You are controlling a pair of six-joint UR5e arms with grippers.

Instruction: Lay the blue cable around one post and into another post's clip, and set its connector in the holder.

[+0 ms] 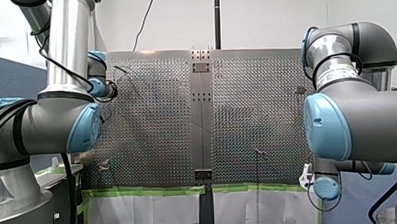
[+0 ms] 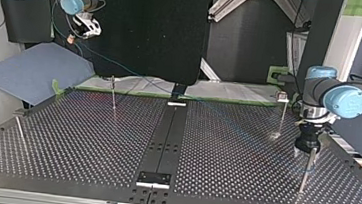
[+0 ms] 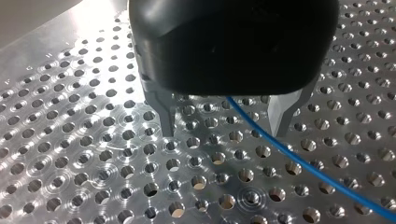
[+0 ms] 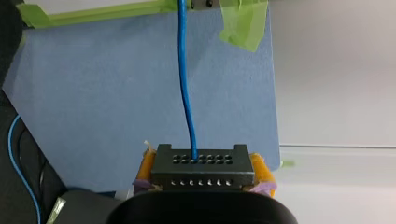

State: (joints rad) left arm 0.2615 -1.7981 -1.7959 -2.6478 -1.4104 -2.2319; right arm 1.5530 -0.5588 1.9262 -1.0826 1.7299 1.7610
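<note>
Off the edge of the perforated table (image 3: 70, 154), our right gripper (image 4: 204, 175) clamps the black connector (image 4: 201, 161); the blue cable (image 4: 183, 70) runs from it onto that table, between the spread fingers (image 3: 164, 114) of our left gripper (image 3: 224, 133).

Light from above strikes the perforated table (image 1: 151, 118) in the front view; its metal shimmers in patches, brightest at the far edge. The left wrist view shows white glare at 1 corner, bright rings round the holes (image 3: 173, 164), and shade under my left gripper (image 3: 225, 133). The top view is dimmer. The right wrist view's blue board (image 4: 116, 93) and connector (image 4: 203, 168) are evenly lit.
</note>
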